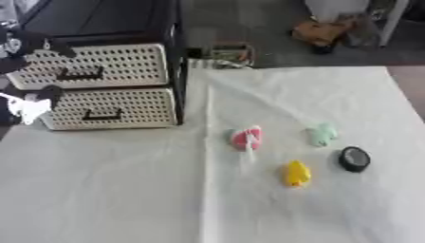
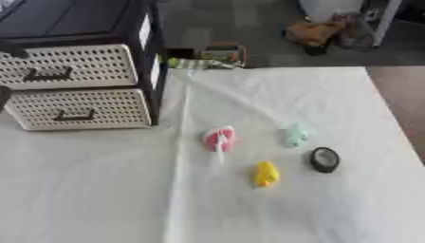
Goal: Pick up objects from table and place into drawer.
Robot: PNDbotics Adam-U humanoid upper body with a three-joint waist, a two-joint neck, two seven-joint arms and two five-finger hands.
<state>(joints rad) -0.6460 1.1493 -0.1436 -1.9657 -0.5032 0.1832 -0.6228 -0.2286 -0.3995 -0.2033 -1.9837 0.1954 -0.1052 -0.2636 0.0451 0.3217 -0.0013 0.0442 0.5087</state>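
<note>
On the white-clothed table [image 1: 108, 190] four small things lie right of centre: a pink and white object [image 1: 246, 138], a pale green object [image 1: 321, 134] right of it, a yellow duck-like toy [image 1: 296, 173] nearer, and a round black disc [image 1: 355, 159] farthest right. The black-framed cabinet with two cream perforated drawers [image 1: 99, 88], both closed, stands far left. The left robot hand [image 1: 29, 102] shows at the left edge beside the drawers; I cannot tell how its fingers stand.

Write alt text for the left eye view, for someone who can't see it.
Four small things lie on a white-covered table: a pink object, a pale green one, a yellow one and a black round one. At the far left stands a two-drawer unit, both drawers shut, with the robot's left hand before it, blurred.
</note>
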